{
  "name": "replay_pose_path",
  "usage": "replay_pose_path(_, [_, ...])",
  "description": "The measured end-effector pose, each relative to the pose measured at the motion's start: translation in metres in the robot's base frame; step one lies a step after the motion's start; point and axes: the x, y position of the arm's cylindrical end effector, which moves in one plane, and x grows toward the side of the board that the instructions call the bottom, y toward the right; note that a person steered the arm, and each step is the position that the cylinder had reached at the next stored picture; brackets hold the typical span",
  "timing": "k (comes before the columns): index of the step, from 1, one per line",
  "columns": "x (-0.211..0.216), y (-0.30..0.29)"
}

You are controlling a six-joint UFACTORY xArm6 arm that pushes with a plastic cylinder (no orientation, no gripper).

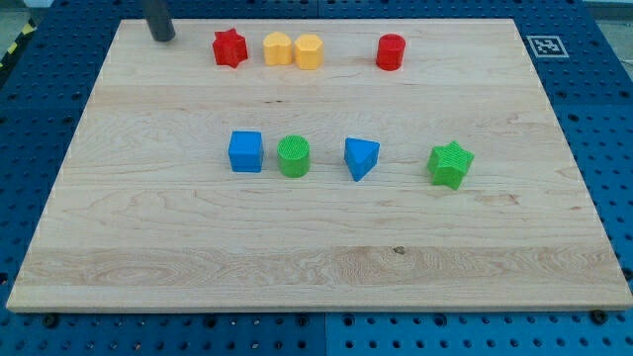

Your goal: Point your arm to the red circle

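Observation:
The red circle [391,51], a short red cylinder, stands near the view's top edge, right of centre. My tip [163,37] rests on the board at the view's top left, far to the left of the red circle. A red star [229,47] lies just right of the tip. Two yellow blocks, one a rounded heart-like shape [277,48] and one a hexagon [310,50], sit touching between the red star and the red circle.
A row crosses the middle of the wooden board [316,257]: a blue cube [246,151], a green cylinder [294,156], a blue triangle [360,157] and a green star [451,164]. A blue pegboard table [603,119] surrounds the board.

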Motion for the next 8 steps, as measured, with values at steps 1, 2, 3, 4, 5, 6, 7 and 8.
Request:
replay_pose_path(1, [-0.017,0.010])
replay_pose_path(2, [-0.016,0.041])
replay_pose_path(3, [-0.016,0.075])
replay_pose_path(4, [-0.016,0.111])
replay_pose_path(5, [-0.016,0.150])
replay_pose_path(6, [-0.013,0.170])
replay_pose_path(7, [-0.008,0.183])
replay_pose_path(8, [-0.008,0.238])
